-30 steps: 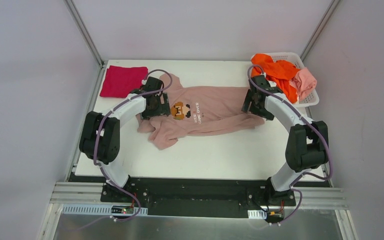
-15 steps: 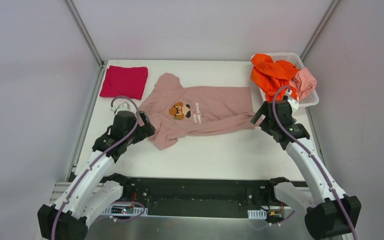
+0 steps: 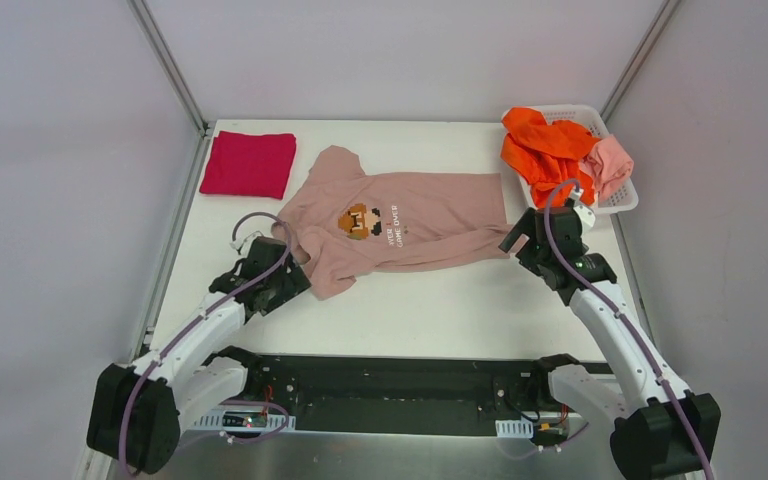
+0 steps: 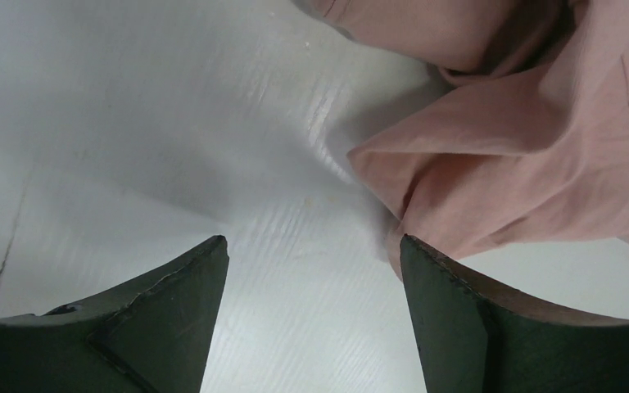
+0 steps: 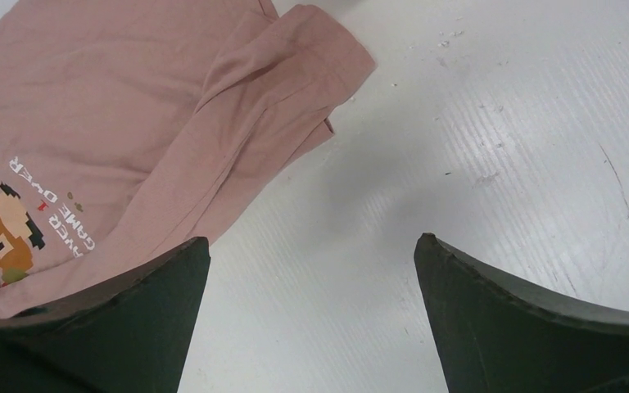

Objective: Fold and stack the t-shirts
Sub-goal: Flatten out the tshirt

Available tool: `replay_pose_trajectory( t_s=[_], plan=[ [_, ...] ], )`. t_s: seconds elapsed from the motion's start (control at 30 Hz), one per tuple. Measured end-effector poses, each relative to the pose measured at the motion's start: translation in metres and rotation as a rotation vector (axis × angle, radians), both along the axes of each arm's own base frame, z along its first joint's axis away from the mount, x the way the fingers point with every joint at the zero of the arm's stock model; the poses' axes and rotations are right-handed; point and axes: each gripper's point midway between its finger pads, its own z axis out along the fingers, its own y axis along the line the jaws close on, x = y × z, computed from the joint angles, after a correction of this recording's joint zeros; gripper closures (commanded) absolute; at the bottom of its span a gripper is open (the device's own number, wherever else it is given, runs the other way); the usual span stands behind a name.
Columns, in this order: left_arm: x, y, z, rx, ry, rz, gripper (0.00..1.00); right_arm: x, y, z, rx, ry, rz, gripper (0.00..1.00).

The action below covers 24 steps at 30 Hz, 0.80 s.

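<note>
Pink tee (image 3: 410, 225) lies spread on the table (image 3: 440, 310), its near edge rumpled, so left gripper (image 4: 307, 254) sits low and right gripper (image 5: 311, 246) higher at either end, jaws wide and empty, likely to pinch it.

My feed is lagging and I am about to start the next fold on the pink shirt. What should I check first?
1. The left gripper open and empty: ok.
2. The right gripper open and empty: ok.
3. The pink shirt flat on the table: not ok, its near-left part is bunched.
4. Bunched cloth centred between the left fingers: not ok, it lies off to one side, by one finger.
5. The red shirt folded, apart from the pink one: ok.
6. The orange shirt and salmon shirt out of the way in the basket: ok.
</note>
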Motion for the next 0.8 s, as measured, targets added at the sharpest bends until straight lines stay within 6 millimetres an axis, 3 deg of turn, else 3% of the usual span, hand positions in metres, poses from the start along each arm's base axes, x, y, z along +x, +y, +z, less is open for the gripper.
replay_pose_trajectory(
  t_s=[0.07, 0.17, 0.43, 0.57, 0.67, 0.8],
  plan=[
    [0.006, -0.002, -0.007, 0.006, 0.013, -0.001, 0.33, 0.001, 0.001, -0.005, -0.001, 0.019, 0.003, 0.01],
    [0.012, -0.002, -0.019, 0.026, 0.042, -0.002, 0.34, 0.001, 0.002, -0.010, -0.003, 0.039, 0.006, 0.01],
    [0.048, -0.021, -0.016, -0.003, -0.017, -0.074, 0.37, 0.001, 0.001, -0.010, -0.003, 0.038, 0.005, 0.01],
    [0.061, -0.034, -0.016, -0.042, -0.048, -0.117, 0.61, 0.001, 0.001, -0.010, -0.004, 0.039, 0.004, 0.01],
    [0.066, -0.046, -0.019, -0.083, -0.045, -0.154, 0.97, 0.000, 0.000, -0.012, -0.007, 0.043, 0.002, 0.01],
    [0.064, -0.053, -0.023, -0.111, -0.025, -0.187, 1.00, 0.000, -0.004, -0.014, -0.013, 0.047, -0.012, 0.01]
  ],
)
